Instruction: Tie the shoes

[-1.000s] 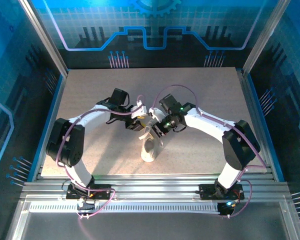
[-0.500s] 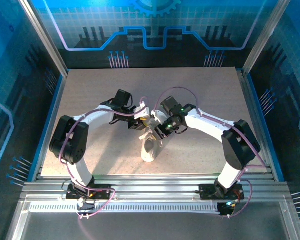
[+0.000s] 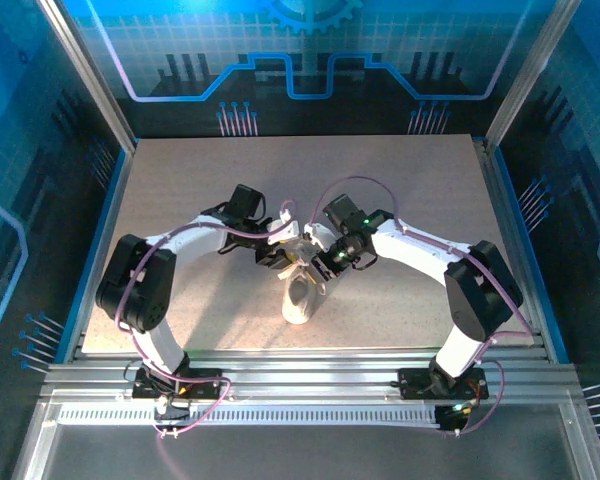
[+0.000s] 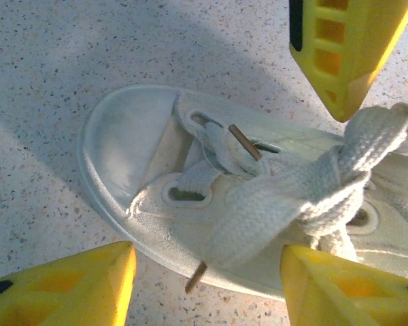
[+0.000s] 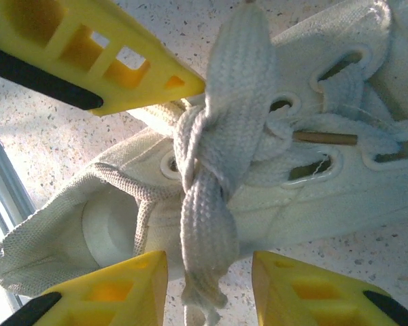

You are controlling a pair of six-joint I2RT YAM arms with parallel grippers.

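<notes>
At table centre, sneaker [image 3: 300, 298], bare tabletop [image 3: 400, 180] to far edge.

We find the sneaker [image 3: 298, 300] lying on the table [image 3: 180, 200], in its near half, midway between both arms. The left gripper [image 4: 209, 251] sits at its far end on the left and the right gripper [image 5: 209, 257] on the right, with a lace [image 5: 207, 224] hanging between the right gripper's fingers [image 5: 109, 292].

From above, the sneaker [image 3: 298, 303] is half hidden under both pairs of jaws, its knot too small to read. Between the right gripper [image 5: 209, 265] jaws, the lace [image 5: 207, 170] runs off the bottom edge.
</notes>
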